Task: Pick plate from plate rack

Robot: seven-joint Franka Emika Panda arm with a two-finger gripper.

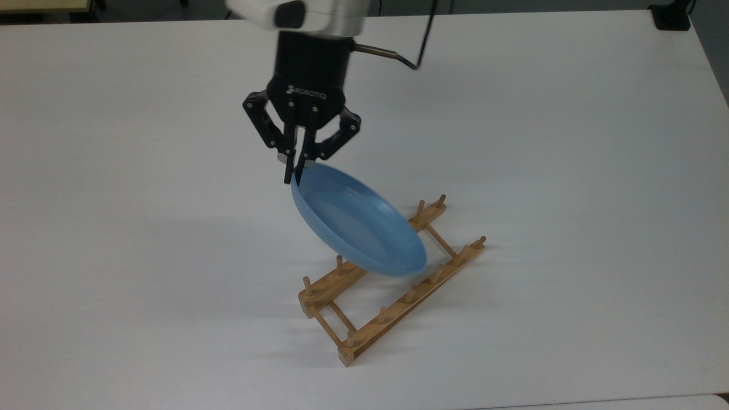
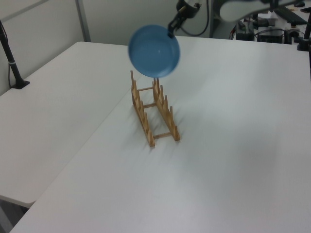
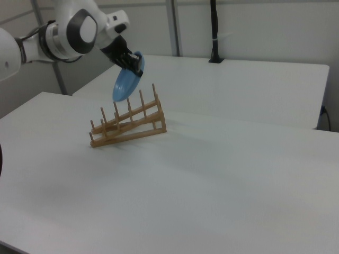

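The plate, light blue, hangs in the air above the plate rack, clear of its pegs, with its hollow face tilted toward the top view's camera. The gripper pinches the plate's upper rim, fingers closed narrowly on it. In the top view the black wrist slants down from the white arm. In the right view the arm reaches in from the right view's left. The rack stands on the white table.
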